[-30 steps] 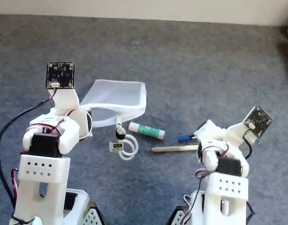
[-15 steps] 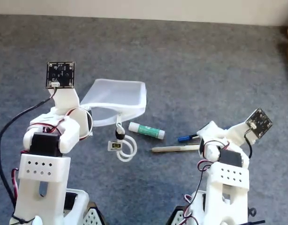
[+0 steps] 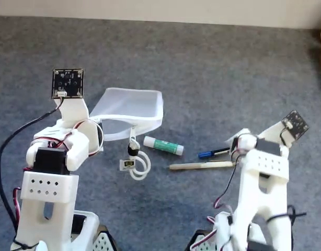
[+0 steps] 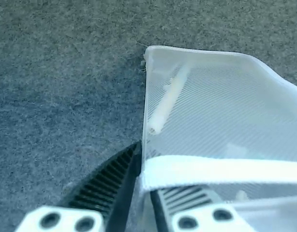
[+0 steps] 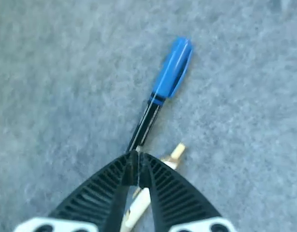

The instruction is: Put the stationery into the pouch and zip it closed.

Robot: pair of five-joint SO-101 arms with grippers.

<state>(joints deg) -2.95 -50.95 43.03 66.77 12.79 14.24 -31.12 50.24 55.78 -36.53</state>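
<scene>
Left gripper (image 4: pixel 142 166) — pouch (image 4: pixel 211 106) edge, open carpet (image 4: pixel 66 72)

Translucent white mesh pouch (image 3: pixel 132 110), mouth open, pale stick (image 4: pixel 167 99) inside, green-and-white glue stick (image 3: pixel 163 145) just beside the mouth, blue-capped black pen (image 3: pixel 213 153) near it, cream pen (image 3: pixel 199 166) alongside

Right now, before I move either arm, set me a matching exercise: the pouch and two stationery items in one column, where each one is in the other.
Things:
1. blue-capped black pen
2. translucent white mesh pouch
3. white glue stick with green label

Places:
a. rim clamped in the left gripper
b. lying free on the grey carpet
c. tail end just below the right gripper

Pairs: 1-c, 2-a, 3-b.
</scene>
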